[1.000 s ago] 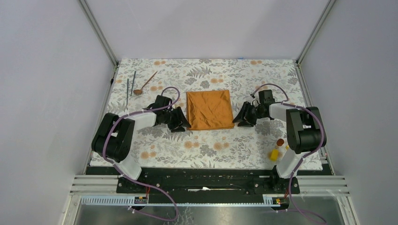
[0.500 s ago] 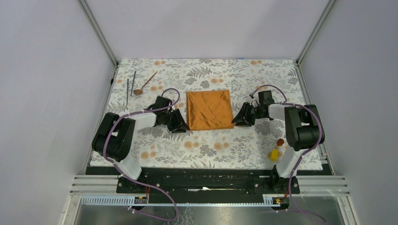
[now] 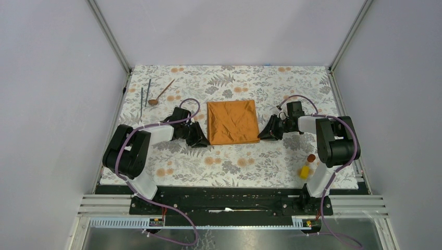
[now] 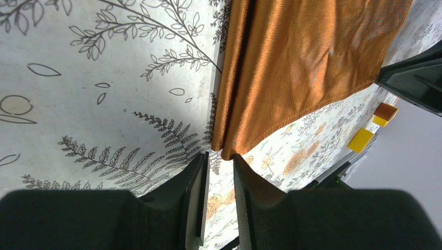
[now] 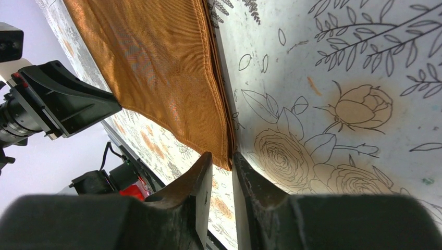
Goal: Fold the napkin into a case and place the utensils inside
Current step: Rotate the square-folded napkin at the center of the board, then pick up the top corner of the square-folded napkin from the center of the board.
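Napkin lay flat mid-tablecloth with its edges doubled over, between my two arms. Over the last second I'd kept both almost still: left gripper at the near-left corner, right gripper at the near-right. Both jaw pairs stood a narrow slit apart, corner at the mouth, not yet clamped as far as I could judge. Spoon and rods sat far-left, well apart. Next fold looked imminent.
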Controlling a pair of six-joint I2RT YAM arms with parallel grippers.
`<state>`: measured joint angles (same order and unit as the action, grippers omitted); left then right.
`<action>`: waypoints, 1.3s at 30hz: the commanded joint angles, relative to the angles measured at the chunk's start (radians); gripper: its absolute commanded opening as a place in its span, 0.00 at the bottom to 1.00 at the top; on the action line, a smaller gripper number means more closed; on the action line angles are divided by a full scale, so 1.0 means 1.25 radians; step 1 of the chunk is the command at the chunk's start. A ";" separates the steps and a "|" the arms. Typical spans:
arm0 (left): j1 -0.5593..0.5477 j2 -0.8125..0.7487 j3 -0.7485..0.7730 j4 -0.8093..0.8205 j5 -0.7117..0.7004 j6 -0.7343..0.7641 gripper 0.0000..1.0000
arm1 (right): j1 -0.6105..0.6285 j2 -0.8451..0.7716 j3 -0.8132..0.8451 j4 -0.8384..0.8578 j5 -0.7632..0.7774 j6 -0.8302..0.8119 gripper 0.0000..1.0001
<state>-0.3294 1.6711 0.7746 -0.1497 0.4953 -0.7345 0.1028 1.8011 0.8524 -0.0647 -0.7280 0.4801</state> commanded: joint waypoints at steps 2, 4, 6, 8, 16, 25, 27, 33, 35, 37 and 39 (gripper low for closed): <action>-0.003 0.027 -0.031 -0.019 -0.055 0.026 0.29 | -0.001 -0.021 0.002 0.014 -0.034 0.007 0.23; -0.003 0.029 -0.032 -0.019 -0.057 0.027 0.29 | -0.001 -0.022 0.004 0.014 -0.040 0.010 0.18; -0.002 0.030 -0.033 -0.019 -0.057 0.027 0.29 | 0.000 -0.028 0.003 0.014 -0.043 0.011 0.13; -0.003 0.030 -0.032 -0.019 -0.059 0.027 0.28 | 0.000 -0.037 0.003 0.012 -0.043 0.012 0.10; -0.003 0.034 -0.038 -0.018 -0.059 0.028 0.27 | 0.001 -0.049 0.023 -0.010 -0.048 0.008 0.09; -0.003 0.037 -0.042 -0.018 -0.062 0.032 0.27 | 0.040 -0.070 0.058 -0.068 -0.023 -0.015 0.10; -0.003 0.038 -0.044 -0.018 -0.065 0.031 0.26 | 0.048 -0.072 0.068 -0.075 -0.019 -0.015 0.06; -0.004 0.003 -0.042 -0.019 -0.040 0.018 0.35 | 0.098 -0.025 0.125 -0.066 -0.013 -0.002 0.00; -0.004 -0.025 -0.033 -0.040 -0.051 0.022 0.38 | 0.110 0.000 0.148 -0.056 -0.013 0.008 0.00; -0.004 -0.044 -0.019 -0.061 -0.062 0.029 0.41 | 0.123 0.024 0.174 -0.051 -0.015 0.015 0.00; -0.004 -0.047 -0.009 -0.066 -0.064 0.031 0.43 | 0.137 0.046 0.198 -0.043 -0.016 0.025 0.00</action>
<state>-0.3328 1.6405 0.7586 -0.1493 0.4931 -0.7341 0.2401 1.8168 1.0370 -0.1360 -0.7456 0.4870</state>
